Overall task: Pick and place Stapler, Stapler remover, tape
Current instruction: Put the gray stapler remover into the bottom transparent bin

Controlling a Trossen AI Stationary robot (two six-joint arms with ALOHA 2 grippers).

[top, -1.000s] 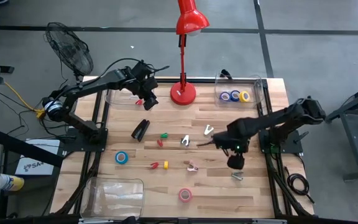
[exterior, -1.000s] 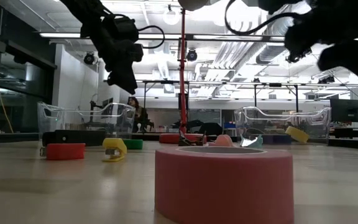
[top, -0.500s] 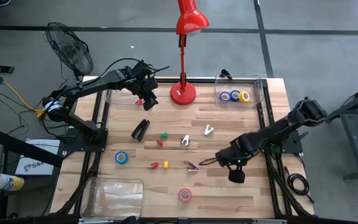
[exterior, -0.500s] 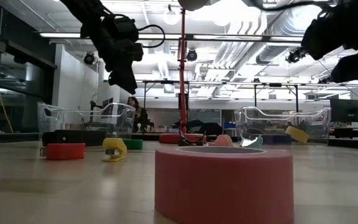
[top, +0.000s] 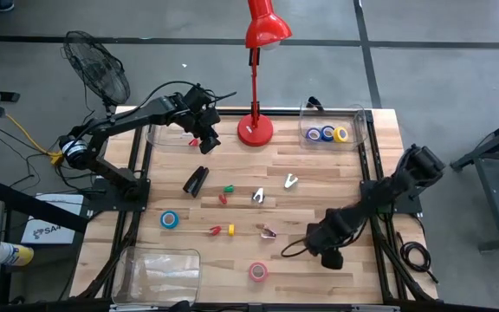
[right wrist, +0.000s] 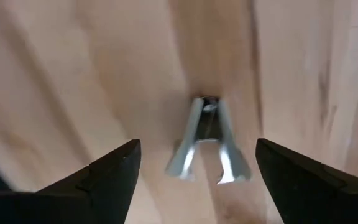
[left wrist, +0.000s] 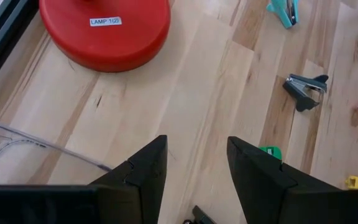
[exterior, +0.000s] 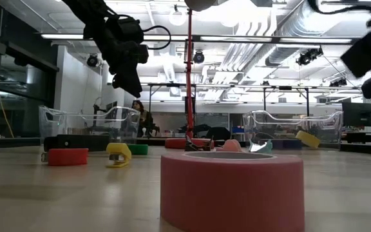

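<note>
Stapler (top: 196, 180), slim and black, lies on the left half of the table (top: 301, 269), nearer than the left end effector (top: 206, 139), which hangs above the table's far left with its fingers partly spread and nothing between them. From above, tape rolls show: a blue one (top: 170, 219) at the left, a pink one (top: 258, 271) near the front edge, and three more (top: 328, 133) inside a clear bin (top: 359, 117) at the far right. The low view fills its middle with the pink roll (exterior: 232, 190) and hides most of the table behind it.

A silver staple remover (right wrist: 207, 146) appears only in the right wrist view, lying on the wood between the fingers of the right end effector (right wrist: 197, 171), which are spread wide and not touching it. From above, the right end effector (top: 329, 256) sits near the front right, and the arm hides that remover. The left wrist view shows a dark staple remover (left wrist: 306, 89) and the red lamp base (left wrist: 104, 28) with its label.

In the low view the right arm is cut off at the upper right. Small coloured pieces mid-table are too small to identify.
</note>
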